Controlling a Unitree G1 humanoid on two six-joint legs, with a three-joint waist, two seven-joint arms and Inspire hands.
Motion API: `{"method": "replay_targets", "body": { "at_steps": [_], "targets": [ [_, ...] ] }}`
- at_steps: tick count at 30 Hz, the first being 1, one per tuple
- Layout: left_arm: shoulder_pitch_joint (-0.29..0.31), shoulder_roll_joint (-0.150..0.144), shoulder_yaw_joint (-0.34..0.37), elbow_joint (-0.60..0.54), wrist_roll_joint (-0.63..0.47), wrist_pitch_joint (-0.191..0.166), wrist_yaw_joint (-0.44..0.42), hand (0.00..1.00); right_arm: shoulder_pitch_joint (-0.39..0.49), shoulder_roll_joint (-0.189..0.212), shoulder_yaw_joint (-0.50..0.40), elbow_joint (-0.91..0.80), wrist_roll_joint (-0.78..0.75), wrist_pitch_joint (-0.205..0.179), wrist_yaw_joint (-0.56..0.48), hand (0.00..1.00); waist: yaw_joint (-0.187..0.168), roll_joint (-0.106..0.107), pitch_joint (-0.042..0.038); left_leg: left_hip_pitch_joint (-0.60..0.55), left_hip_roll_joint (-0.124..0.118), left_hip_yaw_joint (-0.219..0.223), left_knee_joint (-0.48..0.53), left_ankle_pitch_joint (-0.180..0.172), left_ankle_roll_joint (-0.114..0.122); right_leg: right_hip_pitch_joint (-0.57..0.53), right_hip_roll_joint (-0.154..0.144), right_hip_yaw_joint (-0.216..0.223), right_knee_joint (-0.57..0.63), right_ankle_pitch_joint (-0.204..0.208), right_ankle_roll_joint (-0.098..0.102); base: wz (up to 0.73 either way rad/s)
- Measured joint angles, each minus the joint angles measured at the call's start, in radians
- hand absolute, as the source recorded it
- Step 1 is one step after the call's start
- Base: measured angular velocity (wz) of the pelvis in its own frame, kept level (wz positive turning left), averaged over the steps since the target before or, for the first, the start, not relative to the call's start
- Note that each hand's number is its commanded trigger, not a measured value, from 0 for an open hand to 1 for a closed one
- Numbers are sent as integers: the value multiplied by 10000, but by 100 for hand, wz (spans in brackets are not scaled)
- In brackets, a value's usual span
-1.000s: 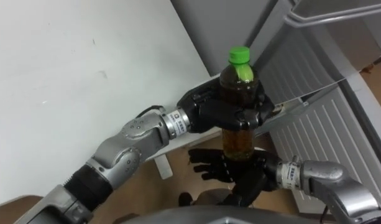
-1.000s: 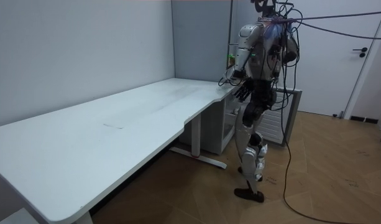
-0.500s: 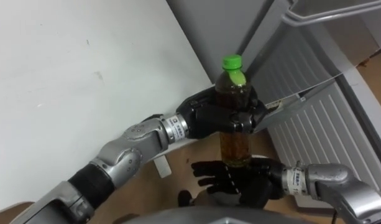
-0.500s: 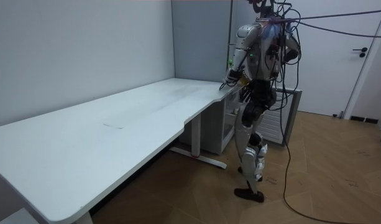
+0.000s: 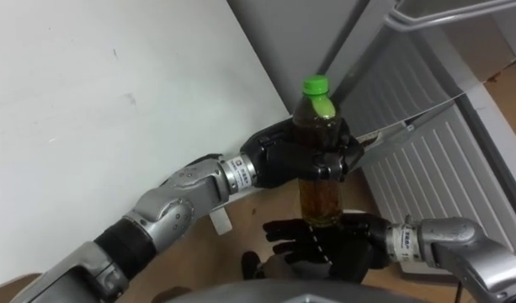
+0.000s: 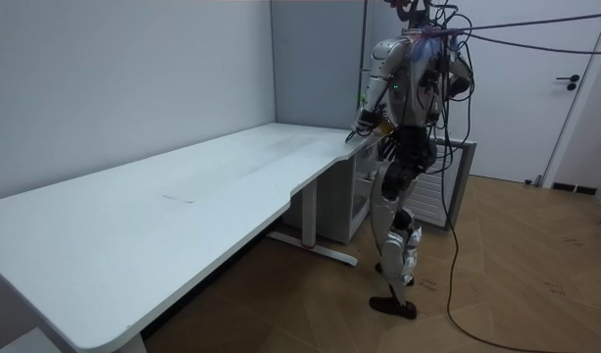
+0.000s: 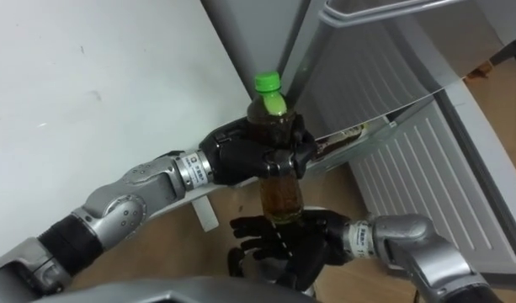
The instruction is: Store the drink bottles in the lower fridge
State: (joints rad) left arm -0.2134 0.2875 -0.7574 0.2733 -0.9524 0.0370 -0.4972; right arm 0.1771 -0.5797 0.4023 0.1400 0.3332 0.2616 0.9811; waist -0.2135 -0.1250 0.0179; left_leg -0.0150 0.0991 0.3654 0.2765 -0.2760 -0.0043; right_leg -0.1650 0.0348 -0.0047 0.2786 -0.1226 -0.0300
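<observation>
A brown drink bottle (image 5: 320, 151) with a green cap is held upright in my left hand (image 5: 298, 157), whose fingers curl round its middle; the same bottle (image 7: 275, 143) shows in the right eye view. Below it my right hand (image 5: 325, 244) lies palm up with fingers spread, just under the bottle's base. In the room view I stand at the far end of the white desk (image 6: 163, 216), beside the fridge (image 6: 447, 176), with the bottle (image 6: 363, 98) at waist height.
The white desk top (image 5: 89, 101) fills the left. To the right stands the grey ribbed fridge (image 5: 443, 168), with a grey wall panel (image 5: 308, 34) between them. Wooden floor (image 5: 241, 210) shows below the desk edge.
The bottle has moved slightly left and down in my left hand over the second. My right hand has slid a little right and lower beneath it.
</observation>
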Motion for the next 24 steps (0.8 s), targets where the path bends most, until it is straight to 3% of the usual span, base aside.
{"method": "replay_targets", "body": {
  "at_steps": [16, 24],
  "targets": [
    [-5, 223, 169, -127, -370, -1, -360, 100, -210, -92, -78, 70, 424, 3, 490, 0, -4, 63, -21, -181, 96, -70, 291, -68, -15, -55, 28, -52, 45, -3, -15, 0],
    [-5, 328, 293, -388, -369, 12, -361, 100, -244, -95, -185, 68, 693, 3, 604, 0, 43, 238, -41, -262, 99, -61, 317, -70, -12, -176, 22, -77, 138, -17, -36, 0]
  ]
}}
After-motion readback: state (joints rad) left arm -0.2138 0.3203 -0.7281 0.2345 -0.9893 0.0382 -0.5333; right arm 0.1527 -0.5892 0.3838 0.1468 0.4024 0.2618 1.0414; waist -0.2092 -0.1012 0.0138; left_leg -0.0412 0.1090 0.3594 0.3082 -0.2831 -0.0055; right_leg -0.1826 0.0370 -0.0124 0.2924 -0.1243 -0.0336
